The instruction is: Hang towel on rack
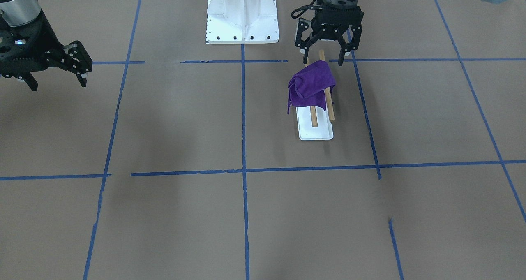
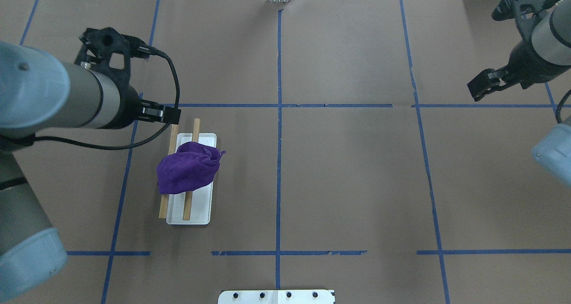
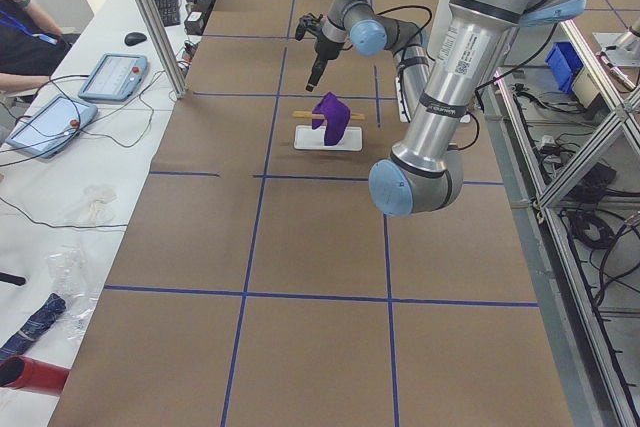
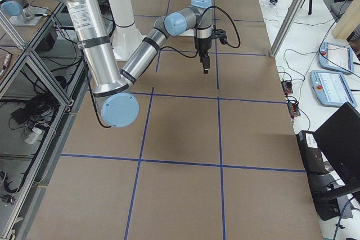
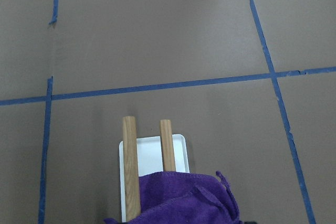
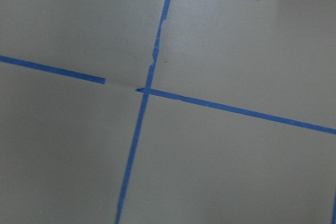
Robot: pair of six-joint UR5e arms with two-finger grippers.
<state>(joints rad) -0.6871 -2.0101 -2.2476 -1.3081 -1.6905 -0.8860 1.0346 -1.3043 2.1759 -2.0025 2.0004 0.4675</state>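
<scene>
A purple towel [image 1: 311,86] lies bunched over the two brown dowels [image 1: 331,107] of the small rack, whose white base [image 1: 316,135] rests on the brown table. The towel covers the middle of the dowels and hangs over one side. It also shows in the overhead view [image 2: 187,170] and the left wrist view [image 5: 178,203], with the base [image 5: 149,153] and dowel ends showing beyond it. My left gripper [image 1: 326,54] is open and empty, high above the robot-side end of the dowels, clear of the towel. My right gripper [image 1: 59,82] is open and empty, far off at the table's other side.
The large white bolted pedestal [image 1: 242,17] stands at the robot's side of the table, beside the left gripper. Blue tape lines [image 1: 243,119] grid the brown table surface. Tablets [image 3: 110,77] and cables lie on a side bench beyond the table.
</scene>
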